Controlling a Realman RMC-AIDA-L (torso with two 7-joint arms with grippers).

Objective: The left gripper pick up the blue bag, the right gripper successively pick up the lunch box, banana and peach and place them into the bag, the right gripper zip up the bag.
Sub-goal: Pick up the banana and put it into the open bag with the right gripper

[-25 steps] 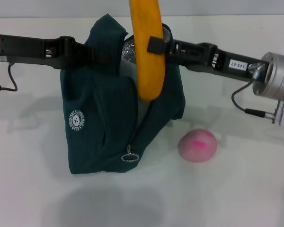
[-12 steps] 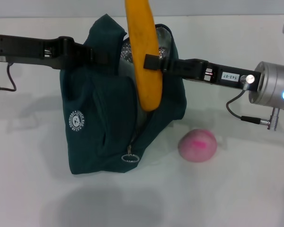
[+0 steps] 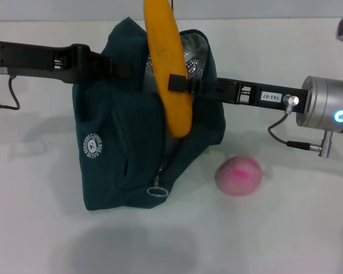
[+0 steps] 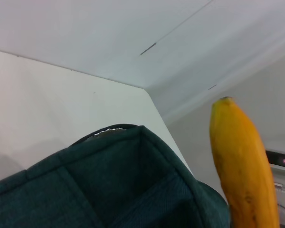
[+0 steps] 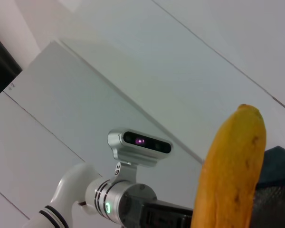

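Head view: one banana (image 3: 167,68), one peach (image 3: 238,175), one bag (image 3: 126,154).

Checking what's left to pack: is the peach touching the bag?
Apart. The head view shows bare table between the peach and the bag.

We see our right gripper (image 3: 180,84) clamped on the banana (image 3: 167,65), which stands nearly upright over the open bag (image 3: 126,148), its lower tip in front of the bag's mouth. Our left gripper (image 3: 126,69) comes in from nine o'clock and grips the bag's upper rim. Silver lining shows inside at twelve o'clock. The peach (image 3: 239,175) lies on the table (image 3: 286,228) at four o'clock, just beside the bag.
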